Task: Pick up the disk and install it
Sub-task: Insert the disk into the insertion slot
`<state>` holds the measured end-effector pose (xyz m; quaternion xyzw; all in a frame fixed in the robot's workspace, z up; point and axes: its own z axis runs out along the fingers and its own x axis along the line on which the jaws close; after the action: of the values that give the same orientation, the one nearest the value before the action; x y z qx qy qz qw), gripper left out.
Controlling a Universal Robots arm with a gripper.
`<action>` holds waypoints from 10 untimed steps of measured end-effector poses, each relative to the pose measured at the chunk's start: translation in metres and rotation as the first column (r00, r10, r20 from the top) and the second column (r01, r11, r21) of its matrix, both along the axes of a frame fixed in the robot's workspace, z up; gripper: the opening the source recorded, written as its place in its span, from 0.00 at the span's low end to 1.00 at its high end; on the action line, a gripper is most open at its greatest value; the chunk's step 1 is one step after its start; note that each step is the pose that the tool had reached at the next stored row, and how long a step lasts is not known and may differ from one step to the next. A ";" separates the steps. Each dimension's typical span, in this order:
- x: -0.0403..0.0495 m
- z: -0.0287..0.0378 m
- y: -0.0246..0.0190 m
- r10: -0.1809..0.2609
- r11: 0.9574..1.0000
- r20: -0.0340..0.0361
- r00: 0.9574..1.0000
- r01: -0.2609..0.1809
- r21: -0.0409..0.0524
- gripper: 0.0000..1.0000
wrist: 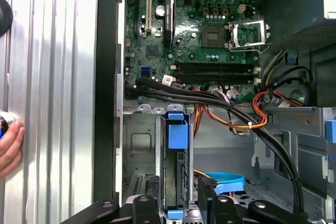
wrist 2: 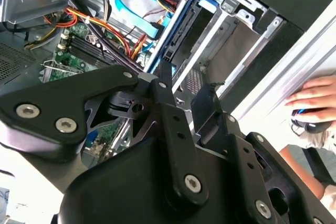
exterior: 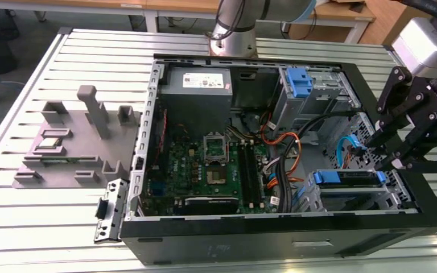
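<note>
Disk [wrist: 176, 174] seated edge-up in drive cage [wrist: 142, 145] of computer case [exterior: 279, 239]; gripper [wrist: 177, 203] poised just above, fingers [wrist: 147, 205] spread astride it, not gripping. Risk: snagging black cables [wrist: 210, 98] nearby, or pressing disk askew, jamming it.

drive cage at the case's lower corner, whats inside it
The disk with its blue carrier sits in the drive cage; the gripper hovers just above. The slot under it is mostly hidden.
</note>
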<state>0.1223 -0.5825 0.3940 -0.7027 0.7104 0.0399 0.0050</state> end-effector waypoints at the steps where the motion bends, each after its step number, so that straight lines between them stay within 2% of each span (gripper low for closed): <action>1: -0.0001 -0.0005 0.0000 0.004 1.000 0.004 1.000 -0.004 0.001 0.42; 4: -0.0002 -0.0033 0.0001 0.010 1.000 0.011 1.000 -0.010 0.003 0.42; 7: -0.0003 -0.0064 0.0011 0.012 1.000 0.013 1.000 -0.012 0.006 0.42; 9: -0.0003 -0.0073 0.0016 0.016 1.000 0.014 1.000 -0.016 0.016 0.42; 10: -0.0003 -0.0076 0.0017 0.018 1.000 0.015 1.000 -0.018 0.024 0.42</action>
<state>0.1220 -0.5808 0.3864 -0.7092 0.7035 0.0433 0.0182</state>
